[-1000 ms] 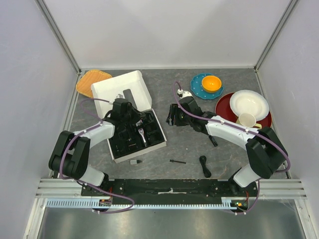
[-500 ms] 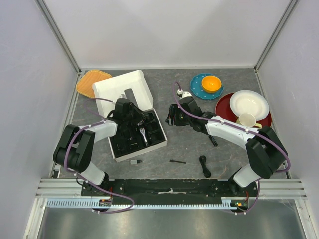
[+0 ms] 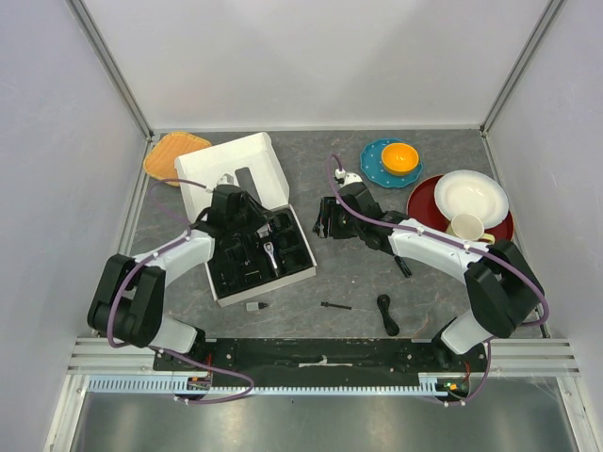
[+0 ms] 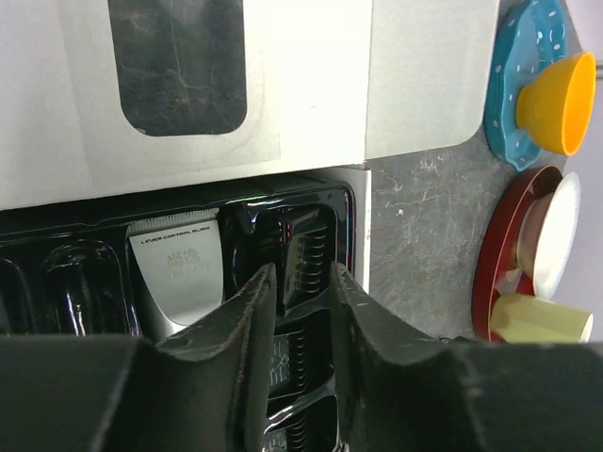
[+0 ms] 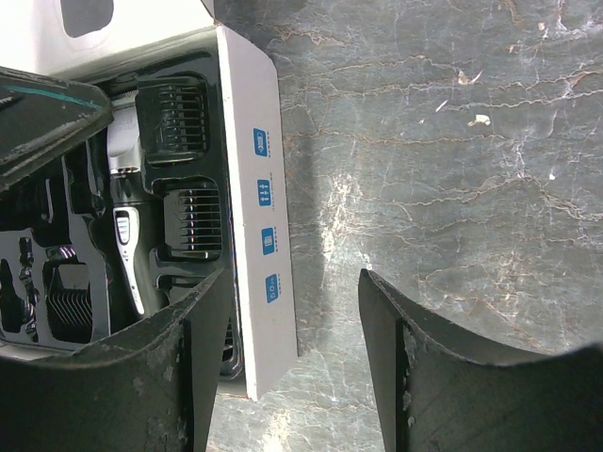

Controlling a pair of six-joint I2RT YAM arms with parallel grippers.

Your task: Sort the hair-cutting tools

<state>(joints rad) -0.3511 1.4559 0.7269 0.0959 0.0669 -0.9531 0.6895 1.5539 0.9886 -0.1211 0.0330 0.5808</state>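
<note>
Slightly open left pincer low over tray

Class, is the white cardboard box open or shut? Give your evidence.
Open: the white cardboard box has its lid folded back flat, exposing the black moulded tray.

1. Grey marbled table.
2. Left of centre: open white box. Orange woven mat just beyond it, at the far-left corner.
3. Far right: teal dish near red plate.
4. Near side, each apart: small bit, thin black brush, black cable.

Even light (left fingers blurred)
</note>
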